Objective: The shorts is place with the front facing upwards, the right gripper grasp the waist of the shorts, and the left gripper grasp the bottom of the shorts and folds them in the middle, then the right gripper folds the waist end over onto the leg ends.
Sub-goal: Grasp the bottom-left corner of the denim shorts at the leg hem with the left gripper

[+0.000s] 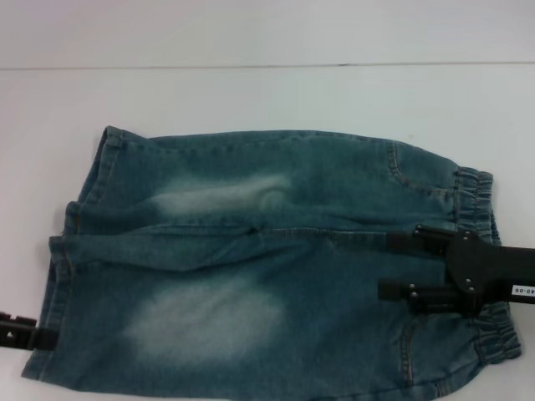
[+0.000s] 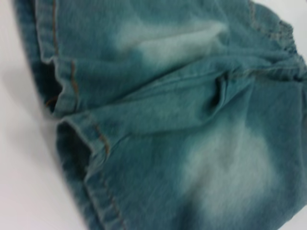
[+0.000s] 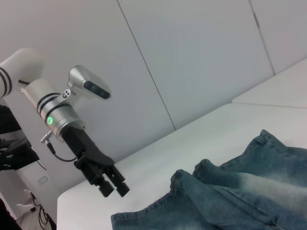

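The blue denim shorts point(image 1: 251, 267) lie flat, front up, on the white table. Their elastic waist point(image 1: 476, 200) is at the right and the leg hems point(image 1: 63, 242) at the left. My right gripper point(image 1: 389, 266) is open just above the fabric beside the middle of the waistband, its fingers pointing toward the legs. Only the tip of my left gripper point(image 1: 17, 332) shows at the near left leg hem. In the right wrist view the left gripper point(image 3: 114, 188) hangs open just off the hem of the shorts point(image 3: 230, 191), holding nothing. The left wrist view shows both leg openings point(image 2: 72, 124) up close.
The white table point(image 1: 251, 92) runs back to a seam with a pale wall point(image 1: 267, 33). The near edge of the shorts reaches the bottom of the head view. The left arm point(image 3: 53, 110) stands above the table's end.
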Robot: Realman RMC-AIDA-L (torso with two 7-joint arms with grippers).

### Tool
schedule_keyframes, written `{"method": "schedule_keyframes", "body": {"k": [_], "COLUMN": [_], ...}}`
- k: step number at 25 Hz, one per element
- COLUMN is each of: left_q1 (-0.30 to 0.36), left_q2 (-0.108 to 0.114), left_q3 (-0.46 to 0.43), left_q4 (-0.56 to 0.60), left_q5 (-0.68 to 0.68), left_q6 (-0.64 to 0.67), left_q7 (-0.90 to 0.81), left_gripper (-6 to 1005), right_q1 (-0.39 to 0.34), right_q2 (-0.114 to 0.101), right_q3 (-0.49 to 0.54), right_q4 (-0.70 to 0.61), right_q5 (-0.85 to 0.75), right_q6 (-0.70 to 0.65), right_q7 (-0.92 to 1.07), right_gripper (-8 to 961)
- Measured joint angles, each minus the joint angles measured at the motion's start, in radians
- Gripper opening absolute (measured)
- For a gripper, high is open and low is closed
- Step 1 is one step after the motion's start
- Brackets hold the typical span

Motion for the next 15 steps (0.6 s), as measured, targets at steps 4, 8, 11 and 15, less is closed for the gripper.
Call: {"method": "schedule_keyframes", "body": {"k": [4,8,11,15], "left_q1": [0.004,0.013,0.014,0.009], "left_q2": [0.010,0.016,0.018,0.013], "left_q3": [0.004,0.003,0.003,0.005], "left_q4": [-0.011,-0.011,-0.011,-0.011], "left_q5": [0.041,0.068,0.087,0.115], "left_q6": [0.001,0.010,0.006,-0.012], "left_q7": [-0.001,-0.009,-0.016,-0.025], "left_gripper": [647,661,661,660], "right_q1": [0.001,0.001,0.003,0.006], "right_q2": [0.000,0.000,0.001,0.001], "right_q3": [0.001,0.001,0.001,0.001], "right_q4": [0.000,0.000,0.000,0.000], "right_q5": [0.000,0.000,0.000,0.000], "right_q6": [0.001,0.002,0.003,0.003], "right_q7": [0.000,-0.004,-0.006,-0.007], "right_gripper": [927,926,926,926]}}
